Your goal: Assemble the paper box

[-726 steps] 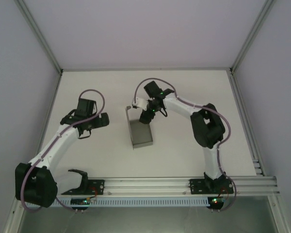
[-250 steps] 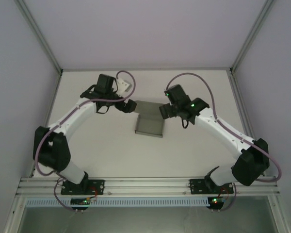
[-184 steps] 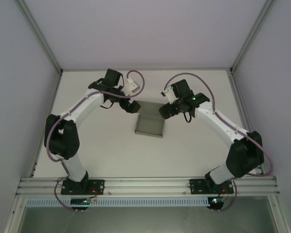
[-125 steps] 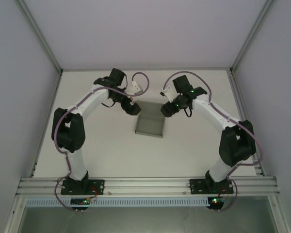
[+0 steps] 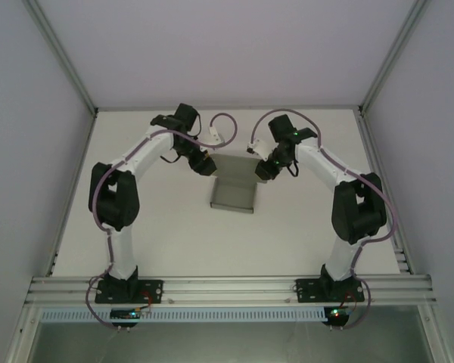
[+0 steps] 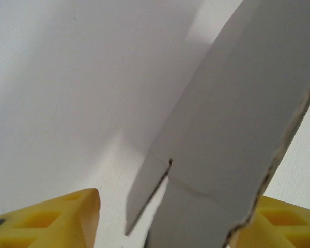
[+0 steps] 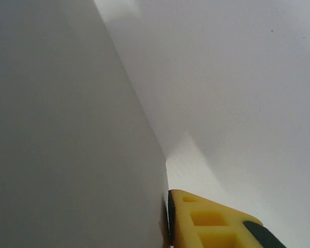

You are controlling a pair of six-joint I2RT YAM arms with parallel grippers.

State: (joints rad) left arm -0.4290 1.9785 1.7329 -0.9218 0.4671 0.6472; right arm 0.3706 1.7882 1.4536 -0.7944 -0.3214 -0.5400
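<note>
Paper box [image 5: 233, 195]: left jaws apart astride its flap [image 6: 232, 119] (touching one finger [image 6: 285, 223]); right jaws nearly shut

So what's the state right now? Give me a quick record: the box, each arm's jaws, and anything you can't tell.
paper box: grey cardboard, partly folded, mid-table, between the two arms
left jaws: at the box's far-left corner; open, with a flap standing between the yellow fingers, nearer one of them
right jaws: at the box's far-right corner; one yellow finger right beside a cardboard panel; jaws nearly shut
</note>
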